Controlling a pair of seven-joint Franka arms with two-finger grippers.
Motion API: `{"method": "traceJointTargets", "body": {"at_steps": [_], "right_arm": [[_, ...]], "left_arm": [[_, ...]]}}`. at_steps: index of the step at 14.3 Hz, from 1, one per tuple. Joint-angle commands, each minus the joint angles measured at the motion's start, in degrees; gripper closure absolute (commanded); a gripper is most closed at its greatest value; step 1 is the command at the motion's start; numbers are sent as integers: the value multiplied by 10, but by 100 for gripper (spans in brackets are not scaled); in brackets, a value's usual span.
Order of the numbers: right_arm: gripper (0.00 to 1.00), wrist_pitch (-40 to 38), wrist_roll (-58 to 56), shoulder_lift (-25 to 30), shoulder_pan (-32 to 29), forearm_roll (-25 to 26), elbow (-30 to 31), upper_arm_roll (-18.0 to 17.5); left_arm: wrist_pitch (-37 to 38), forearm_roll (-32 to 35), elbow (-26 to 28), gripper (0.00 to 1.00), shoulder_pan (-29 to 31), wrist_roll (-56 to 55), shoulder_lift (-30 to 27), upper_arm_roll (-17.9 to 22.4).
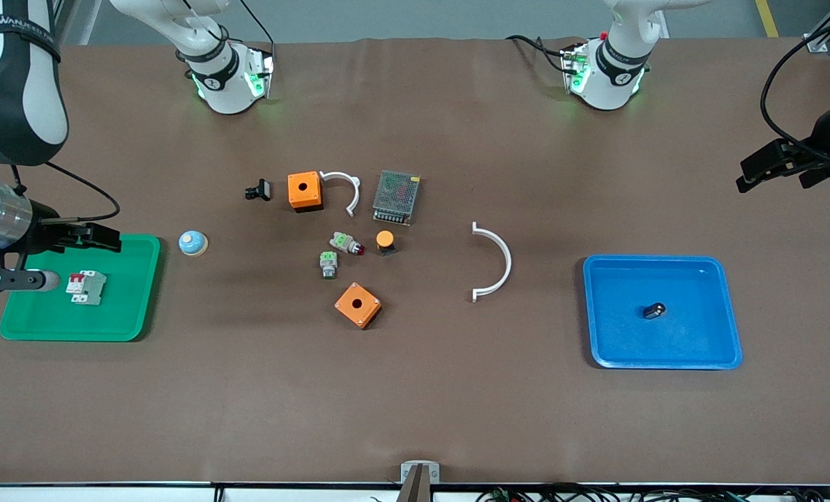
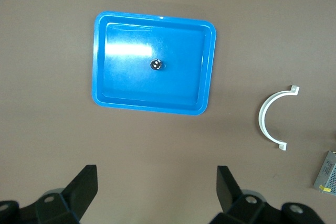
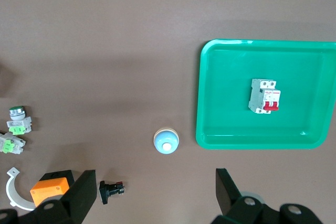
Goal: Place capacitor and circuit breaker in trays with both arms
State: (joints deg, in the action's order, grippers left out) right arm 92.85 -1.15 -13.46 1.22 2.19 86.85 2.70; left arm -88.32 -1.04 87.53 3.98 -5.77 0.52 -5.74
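The capacitor (image 1: pixel 654 310), a tiny black cylinder with a shiny end, lies in the blue tray (image 1: pixel 666 362) at the left arm's end of the table. It also shows in the left wrist view (image 2: pixel 156 65). The circuit breaker (image 1: pixel 86 286), white-grey with red levers, lies in the green tray (image 1: pixel 136 307) at the right arm's end, and shows in the right wrist view (image 3: pixel 264 96). My left gripper (image 1: pixel 753 173) is open and empty, raised high over bare table (image 2: pixel 156 187) beside the blue tray. My right gripper (image 1: pixel 97 238) is open and empty, raised over the green tray's edge (image 3: pixel 156 190).
Mid-table lie two orange boxes (image 1: pixel 304 190) (image 1: pixel 358 305), two white curved clips (image 1: pixel 499 261) (image 1: pixel 345 188), a mesh-topped power supply (image 1: pixel 396 196), two green-topped parts (image 1: pixel 328 263), an orange-capped button (image 1: pixel 385 241), a black clip part (image 1: pixel 258 189) and a blue-white dome (image 1: pixel 193 242).
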Motion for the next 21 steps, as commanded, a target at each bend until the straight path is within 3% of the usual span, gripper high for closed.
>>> {"method": "traceJointTargets", "body": {"at_steps": [1,15,18,21], "right_arm": [[0,-7,4,6,-13,-12,-18,-1],[0,-70,8,5,-23,-8,-51,-1],[0,-68,3,18,-32,-11,-35,-1],[0,-54,2,68,-33,-12,18,-1]], "left_arm": [[14,-6,-17,0,2,2,8,-2],[11,-8,-17,0,1,2,9,0],[11,-8,-17,0,6,8,9,0],[11,-7,-17,0,7,12,9,0]]}}
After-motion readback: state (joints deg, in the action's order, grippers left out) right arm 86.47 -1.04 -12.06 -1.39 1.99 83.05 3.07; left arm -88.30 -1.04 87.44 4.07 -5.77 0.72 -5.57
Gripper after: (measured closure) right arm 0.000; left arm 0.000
